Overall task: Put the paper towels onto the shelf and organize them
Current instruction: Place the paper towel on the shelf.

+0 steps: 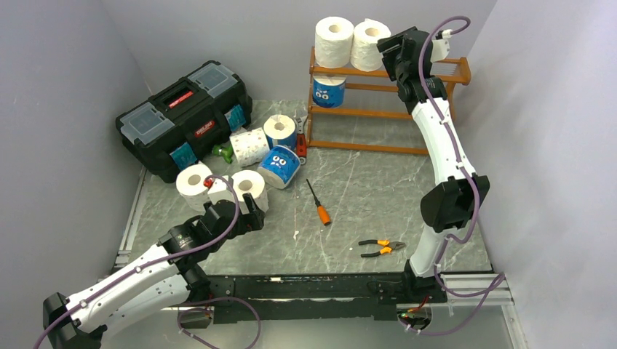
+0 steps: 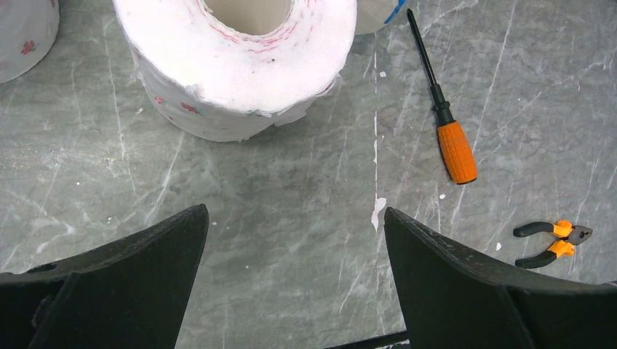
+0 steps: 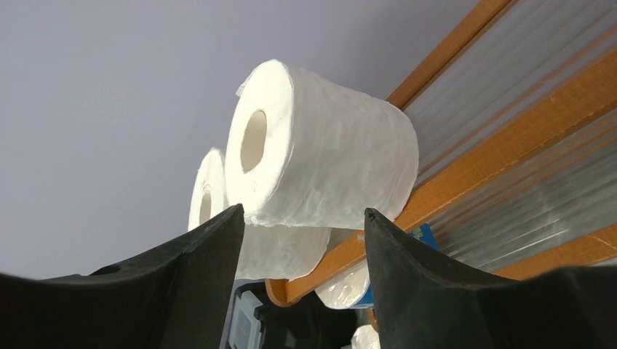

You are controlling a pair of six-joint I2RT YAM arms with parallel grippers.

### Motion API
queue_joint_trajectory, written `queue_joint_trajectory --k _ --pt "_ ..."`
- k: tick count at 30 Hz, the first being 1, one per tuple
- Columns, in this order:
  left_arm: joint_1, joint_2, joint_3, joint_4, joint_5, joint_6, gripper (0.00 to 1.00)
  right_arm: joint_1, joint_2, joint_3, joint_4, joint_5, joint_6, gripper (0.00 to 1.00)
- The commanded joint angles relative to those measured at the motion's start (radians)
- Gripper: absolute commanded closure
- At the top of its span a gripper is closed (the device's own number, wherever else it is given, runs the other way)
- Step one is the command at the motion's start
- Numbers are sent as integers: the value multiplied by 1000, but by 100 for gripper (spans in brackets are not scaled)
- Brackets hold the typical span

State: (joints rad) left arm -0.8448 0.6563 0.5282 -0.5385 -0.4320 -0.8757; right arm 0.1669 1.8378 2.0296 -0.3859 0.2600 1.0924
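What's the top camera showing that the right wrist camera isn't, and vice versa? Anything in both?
Only the top view: the screwdriver, the pliers and the left claw. Only the right wrist view: the right claw seen from inside, open, gripping nothing. Both: the shelf, two white rolls on its top tier, and the blue-wrapped roll one tier down, only a sliver in the wrist view.

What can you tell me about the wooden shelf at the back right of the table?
The shelf is an orange-brown wooden rack with slatted tiers and open sides, standing upright at the back of the table near the wall. Two white rolls stand side by side on the left part of its top tier; a blue-wrapped roll with cartoon eyes sits on the tier below.
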Motion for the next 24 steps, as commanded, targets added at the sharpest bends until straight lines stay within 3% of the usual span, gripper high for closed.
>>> queue_joint_trajectory --k 1,9,18,24 --pt "1 -1 23 20 -1 18 3 -4 10 45 32 -11 -17 36" --pt "1 2 23 28 2 23 3 -6 -62 -52 122 -28 -64 30" --pt "1 -14 22 28 -1 29 3 -49 -243 -327 412 -84 -186 21" --pt "1 -10 12 42 24 20 3 -154 -297 -505 636 -222 -103 20"
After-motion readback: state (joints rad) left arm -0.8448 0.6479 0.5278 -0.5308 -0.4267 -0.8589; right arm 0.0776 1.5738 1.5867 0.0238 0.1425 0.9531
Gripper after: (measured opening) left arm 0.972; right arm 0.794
